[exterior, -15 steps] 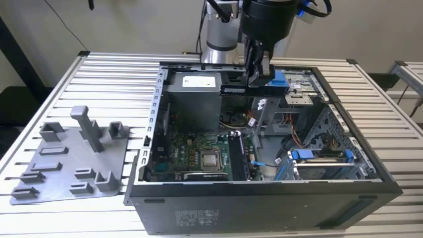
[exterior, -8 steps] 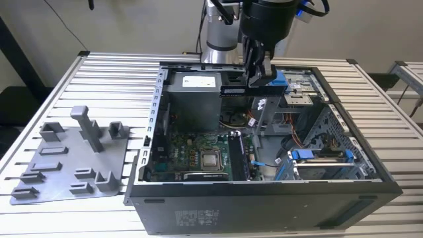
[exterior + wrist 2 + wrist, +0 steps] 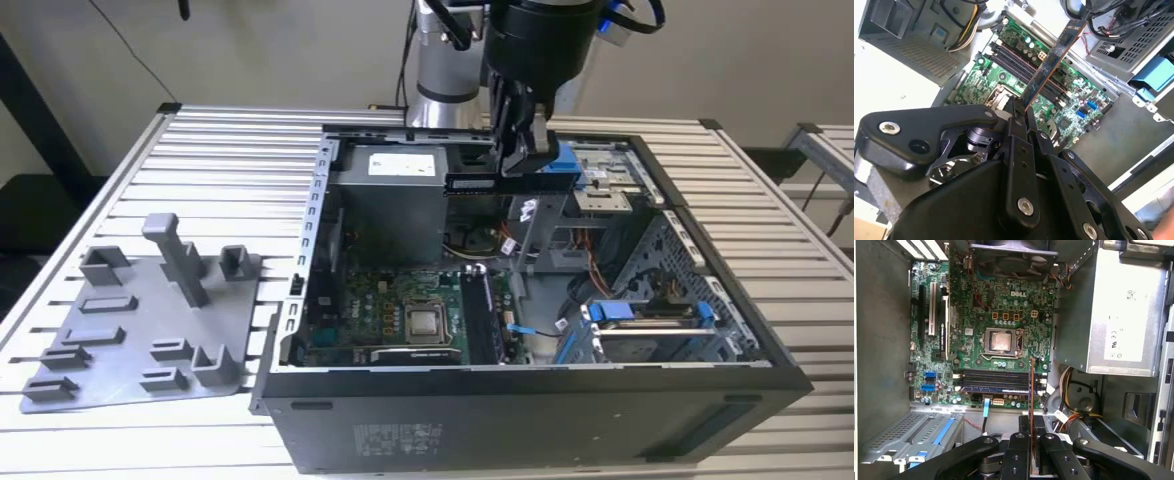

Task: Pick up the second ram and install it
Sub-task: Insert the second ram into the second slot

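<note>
The gripper (image 3: 1020,111) hangs above the open case (image 3: 534,400), jaws clamped on the second ram (image 3: 1053,60). Seating it likely calls for squaring it over an empty slot (image 3: 996,375).

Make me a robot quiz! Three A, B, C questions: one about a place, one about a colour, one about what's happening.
1. Where is the grey tray? A) on the table, at the exterior view's left of the computer case; B) inside the case; C) on the arm.
2. What colour is the motherboard? A) red; B) green; C) white.
3. What state is the second ram in? A) lying on the tray; B) clamped in the gripper over the motherboard; C) lying on the table.
Answers: 1 A, it lies beside the case; 2 B, both wrist views show it green; 3 B, the gripper pinches it near the middle.
</note>
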Available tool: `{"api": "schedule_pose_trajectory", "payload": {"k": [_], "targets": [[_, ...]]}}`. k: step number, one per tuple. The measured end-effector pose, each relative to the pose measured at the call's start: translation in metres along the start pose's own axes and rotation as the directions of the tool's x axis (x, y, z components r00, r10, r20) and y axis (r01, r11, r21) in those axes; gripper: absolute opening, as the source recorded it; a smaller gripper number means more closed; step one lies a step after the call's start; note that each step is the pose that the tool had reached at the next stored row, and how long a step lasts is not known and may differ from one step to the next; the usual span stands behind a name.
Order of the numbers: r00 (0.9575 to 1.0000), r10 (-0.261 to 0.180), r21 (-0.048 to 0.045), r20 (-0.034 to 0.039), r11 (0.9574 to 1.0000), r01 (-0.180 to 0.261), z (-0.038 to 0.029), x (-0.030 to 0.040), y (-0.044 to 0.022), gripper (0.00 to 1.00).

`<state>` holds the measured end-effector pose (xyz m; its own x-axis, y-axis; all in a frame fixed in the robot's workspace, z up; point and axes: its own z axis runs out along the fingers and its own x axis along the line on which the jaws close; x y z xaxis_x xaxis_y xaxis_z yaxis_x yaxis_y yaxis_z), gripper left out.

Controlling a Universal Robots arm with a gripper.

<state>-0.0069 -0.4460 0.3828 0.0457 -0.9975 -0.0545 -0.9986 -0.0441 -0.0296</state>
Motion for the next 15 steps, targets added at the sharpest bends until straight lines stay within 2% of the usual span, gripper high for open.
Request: {"api": "schedule_pose_trajectory", "payload": {"k": [7, 15], "targets": [[1.0, 0.004, 0.0002, 0.0, 1.0, -0.004, 0.0002, 0.0, 0.0001, 0.14], [0.9979, 0.065, 0.0036, -0.0017, 0.9979, -0.065, 0.0005, 0.0001, 0.0, 0.14]]}}
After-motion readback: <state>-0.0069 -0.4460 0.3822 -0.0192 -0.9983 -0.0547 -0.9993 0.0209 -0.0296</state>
